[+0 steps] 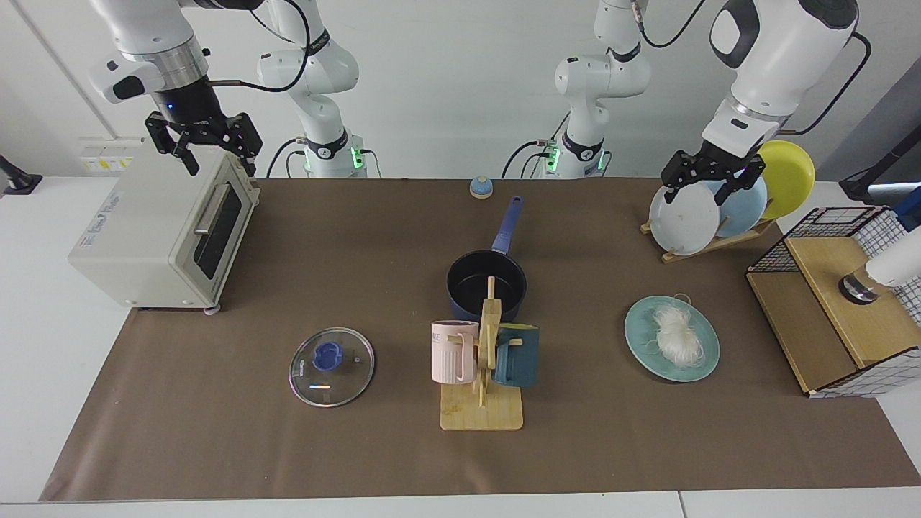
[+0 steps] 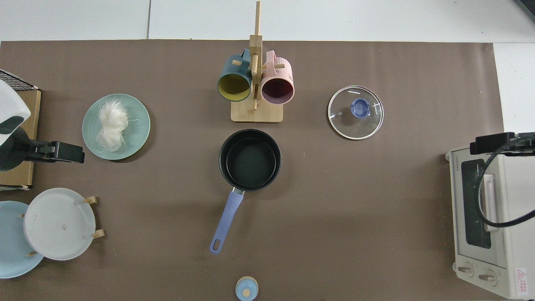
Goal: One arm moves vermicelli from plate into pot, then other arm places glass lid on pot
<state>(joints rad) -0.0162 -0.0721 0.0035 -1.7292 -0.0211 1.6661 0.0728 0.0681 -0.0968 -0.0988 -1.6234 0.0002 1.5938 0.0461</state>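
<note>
Vermicelli (image 1: 676, 336) lies as a loose tangle on the plate (image 1: 709, 352), toward its middle, with stray threads running to the rim; nothing of the task is done yet. Pot (image 1: 486, 283) sits empty mid-surface, handle pointing toward the arm bases, with a mug rack (image 1: 485, 381) just beside it on the camera side in the facing view. Lid (image 1: 332, 366) lies flat on the surface, knob up, well apart from the pot. Left gripper (image 1: 709, 185) hangs high near the plate's edge on the plate-rack (image 1: 709, 241) side, fingers spread and empty. Right gripper (image 1: 213, 150) hangs above the toaster oven (image 1: 162, 230), fingers likewise apart, holding nothing; this arm waits. Risks as judged: the noodles are thin and springy, so a pinch may catch only a few threads and leave the bulk behind, or trailing strands may drag across the brown surface or hang over the pot rim, where they would stop the lid from seating. A descent too deep would strike the plate and could shift it. The carry toward the pot passes near the rack and its two mugs (image 1: 455, 350); a low path may clip them. The lid lies flat with only a small knob to hold; an off-centre grip could let it tilt or slip.
</note>
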